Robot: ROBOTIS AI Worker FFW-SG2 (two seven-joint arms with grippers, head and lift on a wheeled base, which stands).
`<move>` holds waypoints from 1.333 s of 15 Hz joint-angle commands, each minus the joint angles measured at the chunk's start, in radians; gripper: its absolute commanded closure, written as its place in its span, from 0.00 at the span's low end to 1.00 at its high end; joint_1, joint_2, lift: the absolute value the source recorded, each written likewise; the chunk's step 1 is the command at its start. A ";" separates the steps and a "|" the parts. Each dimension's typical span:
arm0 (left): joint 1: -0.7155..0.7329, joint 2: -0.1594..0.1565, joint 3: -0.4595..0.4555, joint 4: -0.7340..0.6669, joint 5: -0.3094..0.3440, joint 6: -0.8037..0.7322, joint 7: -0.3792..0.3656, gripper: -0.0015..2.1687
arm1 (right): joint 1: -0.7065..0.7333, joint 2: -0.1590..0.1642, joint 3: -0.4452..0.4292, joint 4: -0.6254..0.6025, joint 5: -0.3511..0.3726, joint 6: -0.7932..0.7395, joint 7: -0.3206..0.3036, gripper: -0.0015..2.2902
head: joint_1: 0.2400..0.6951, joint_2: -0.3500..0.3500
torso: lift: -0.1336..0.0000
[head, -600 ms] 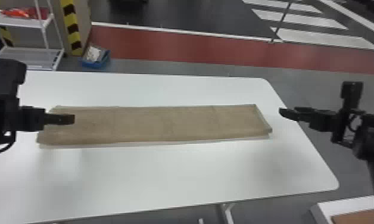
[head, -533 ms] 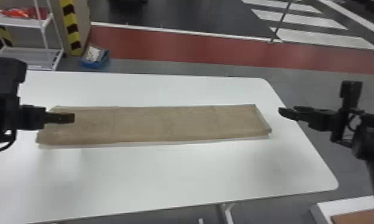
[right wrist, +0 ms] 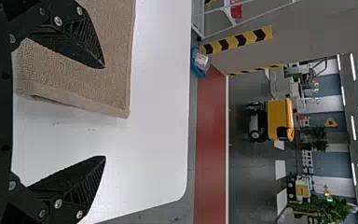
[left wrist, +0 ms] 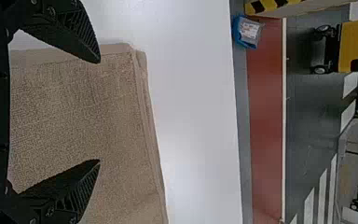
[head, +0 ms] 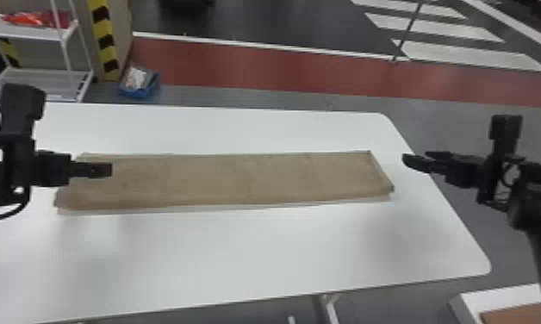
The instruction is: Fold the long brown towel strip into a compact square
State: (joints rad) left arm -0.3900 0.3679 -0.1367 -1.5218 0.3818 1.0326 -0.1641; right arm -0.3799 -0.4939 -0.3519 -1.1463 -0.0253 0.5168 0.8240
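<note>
With the left claw (left wrist: 99, 111) and right claw (right wrist: 105, 112) open, the robot should pinch the brown towel strip (head: 239, 179) close to the bench (head: 261, 250) and fold one end squarely.

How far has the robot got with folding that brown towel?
Folding into a square doesn't look started: the towel strip lies long and flat on the table. Nothing is held: the left gripper is open over the strip's left end, the right gripper open by its right end. Shortening it into a square remains.
</note>
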 commanded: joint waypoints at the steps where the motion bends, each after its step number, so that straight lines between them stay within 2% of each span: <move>1: 0.007 0.002 0.000 0.002 -0.001 -0.002 0.002 0.07 | 0.001 0.000 -0.002 0.004 -0.005 -0.005 -0.005 0.10 | 1.00 0.19 | 0.10; 8: 0.013 0.006 0.000 0.032 -0.006 -0.076 0.003 0.06 | 0.001 0.006 0.002 0.005 0.004 -0.020 -0.011 0.10 | 1.00 0.20 | 0.10; 12: -0.016 0.000 -0.035 0.100 -0.057 -0.091 0.003 0.07 | 0.004 0.005 -0.002 0.004 0.005 -0.027 -0.012 0.10 | 1.00 0.21 | 0.10; 17: -0.046 0.003 -0.047 0.149 -0.061 -0.110 0.008 0.09 | 0.006 0.006 0.004 0.004 0.021 -0.054 -0.019 0.10 | 1.00 0.21 | 0.10; 20: -0.046 0.009 -0.046 0.150 -0.061 -0.110 0.006 0.09 | 0.012 0.015 0.025 0.004 0.059 -0.066 -0.068 0.10 | 1.00 0.22 | 0.10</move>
State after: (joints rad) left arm -0.4354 0.3751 -0.1837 -1.3717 0.3206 0.9226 -0.1580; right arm -0.3703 -0.4830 -0.3347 -1.1428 0.0181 0.4557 0.7614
